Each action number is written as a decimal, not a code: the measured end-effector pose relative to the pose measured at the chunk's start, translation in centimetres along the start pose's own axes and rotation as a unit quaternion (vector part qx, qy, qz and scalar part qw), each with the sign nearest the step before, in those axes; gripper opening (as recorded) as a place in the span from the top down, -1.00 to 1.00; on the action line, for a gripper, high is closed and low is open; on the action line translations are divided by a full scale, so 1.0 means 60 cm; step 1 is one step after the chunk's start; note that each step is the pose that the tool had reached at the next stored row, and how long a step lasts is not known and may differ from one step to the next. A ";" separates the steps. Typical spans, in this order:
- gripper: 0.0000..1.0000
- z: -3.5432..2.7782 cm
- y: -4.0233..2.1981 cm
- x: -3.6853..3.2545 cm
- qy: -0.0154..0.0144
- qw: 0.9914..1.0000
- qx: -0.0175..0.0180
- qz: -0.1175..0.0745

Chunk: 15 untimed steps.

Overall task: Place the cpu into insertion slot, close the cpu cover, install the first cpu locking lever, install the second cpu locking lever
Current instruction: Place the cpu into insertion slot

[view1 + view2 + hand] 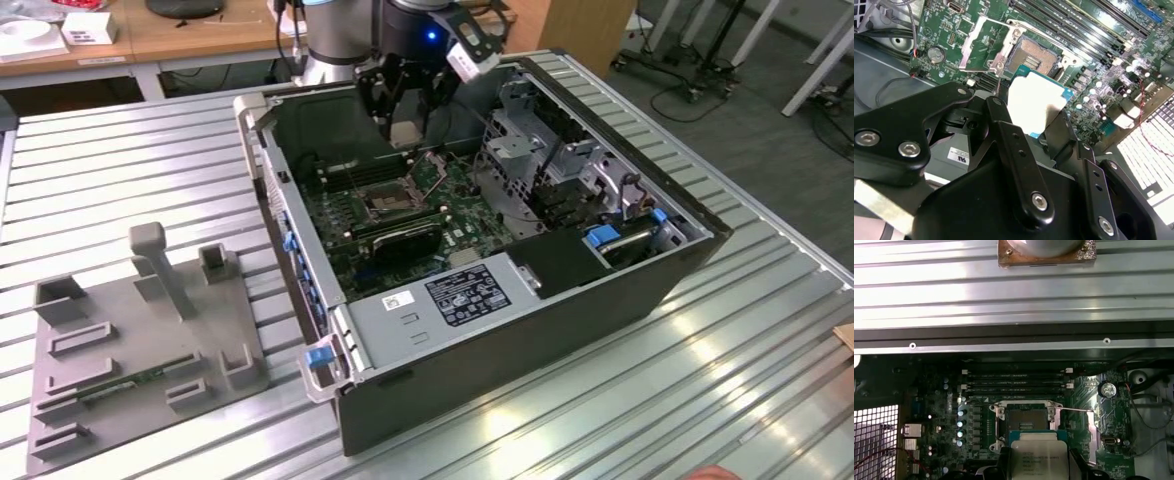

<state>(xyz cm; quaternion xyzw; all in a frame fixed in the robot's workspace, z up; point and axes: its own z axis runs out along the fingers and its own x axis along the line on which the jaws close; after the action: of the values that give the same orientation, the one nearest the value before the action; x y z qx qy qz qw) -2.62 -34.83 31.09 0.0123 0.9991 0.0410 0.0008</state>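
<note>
The gripper (pixel 1030 122) grips the cpu (pixel 1036 100) by two opposite edges, jaws narrowed on it, over the motherboard (pixel 447 215) at the far end of the open case (pixel 641 290). In both wrist views the cpu hangs just beside the slot (pixel 1025 421), covering one edge of it, not seated. The cover (pixel 985 44) stands swung up beside the slot. The first wrist view cuts off the cpu's lower edge. In the exterior view the dark fingers blend into the case, but the chip shows as a pale square between their tips.
</note>
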 end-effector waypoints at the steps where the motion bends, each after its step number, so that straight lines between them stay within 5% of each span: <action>1: -0.08 0.002 0.000 0.001 -0.001 1.000 0.000 0.000; 6: -0.08 0.009 -0.001 0.007 -0.005 1.000 0.000 0.000; 15: -0.08 0.009 -0.001 0.007 -0.004 1.000 0.000 0.000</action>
<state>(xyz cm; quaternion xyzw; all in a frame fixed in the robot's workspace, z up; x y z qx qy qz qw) -3.06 -34.83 30.54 0.0122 0.9991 0.0407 0.0050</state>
